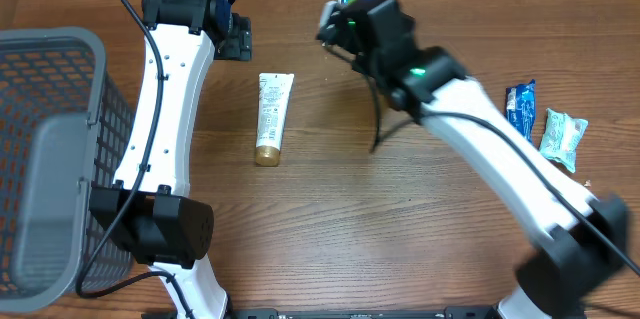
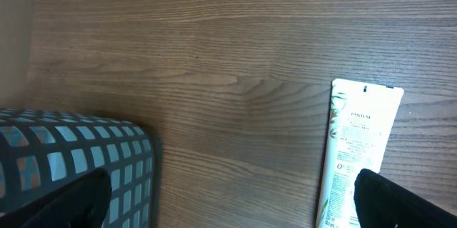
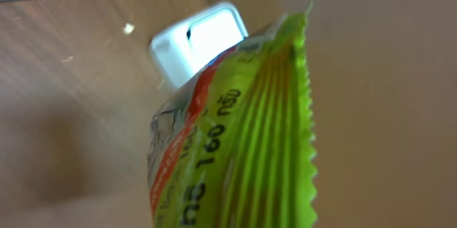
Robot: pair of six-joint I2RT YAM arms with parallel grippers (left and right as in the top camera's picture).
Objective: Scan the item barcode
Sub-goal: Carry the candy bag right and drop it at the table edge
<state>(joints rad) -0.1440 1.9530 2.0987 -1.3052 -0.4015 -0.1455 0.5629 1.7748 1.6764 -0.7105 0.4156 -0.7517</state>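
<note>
My right gripper (image 1: 340, 14) is clamped tight on a green packet (image 3: 243, 135). In the right wrist view the packet's crimped, saw-toothed edge runs up past the camera and hides my own fingertips. The packet hangs close in front of the scanner (image 3: 200, 38), a small white box with a bright window at the far edge of the table (image 1: 400, 219). I cannot tell whether the two touch. An orange-red band runs along the packet's face. Beside it black print reads "160", followed by characters I cannot make out. My left gripper (image 2: 232, 189) is spread as wide as it goes and holds nothing. Its dark fingers (image 2: 64, 203) show only at the two bottom corners of the left wrist view. One finger is over the corner of the grey mesh basket (image 2: 78, 164), and the other is over the lower end of a white tube (image 2: 357, 156). The tube lies flat, its crimped end towards the far edge and its gold cap nearer me. Its heading seems to read "PANTENE", and the finer print below is too small to read. Well off to my right lie a blue packet (image 1: 520, 107) and a pale green packet (image 1: 563, 137), side by side.
</note>
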